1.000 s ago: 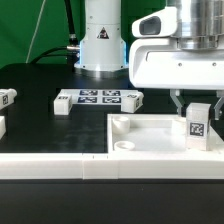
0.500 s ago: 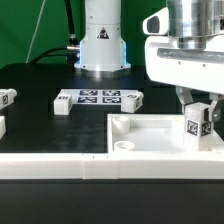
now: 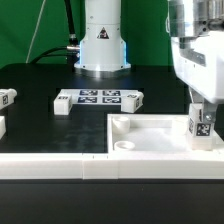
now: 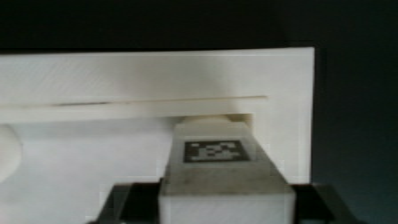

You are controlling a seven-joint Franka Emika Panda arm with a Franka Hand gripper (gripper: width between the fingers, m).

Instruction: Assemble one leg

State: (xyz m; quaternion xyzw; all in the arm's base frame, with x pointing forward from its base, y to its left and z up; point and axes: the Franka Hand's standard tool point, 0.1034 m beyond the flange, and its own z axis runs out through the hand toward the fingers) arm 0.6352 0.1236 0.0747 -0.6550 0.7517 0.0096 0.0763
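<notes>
My gripper point(image 3: 201, 108) is shut on a leg point(image 3: 200, 125), a small white oblong block with a black-and-white marker on its face. I hold it upright over the right end of the large white tray-like piece point(image 3: 150, 131), its lower end down inside the raised rim. In the wrist view the leg point(image 4: 221, 160) fills the space between my two dark fingers point(image 4: 132, 203), with the tray piece point(image 4: 125, 80) behind it. Whether the leg touches the tray floor is not clear.
The marker board point(image 3: 98, 98) lies at mid-table before the robot base point(image 3: 101, 40). Small white blocks with markers lie at the exterior view's left edge point(image 3: 6, 97), left of the board point(image 3: 65, 104) and right of it point(image 3: 133, 98). A white rail point(image 3: 60, 165) runs along the front.
My gripper has turned with the leg in it, staying over the tray's right end at about the same height.
</notes>
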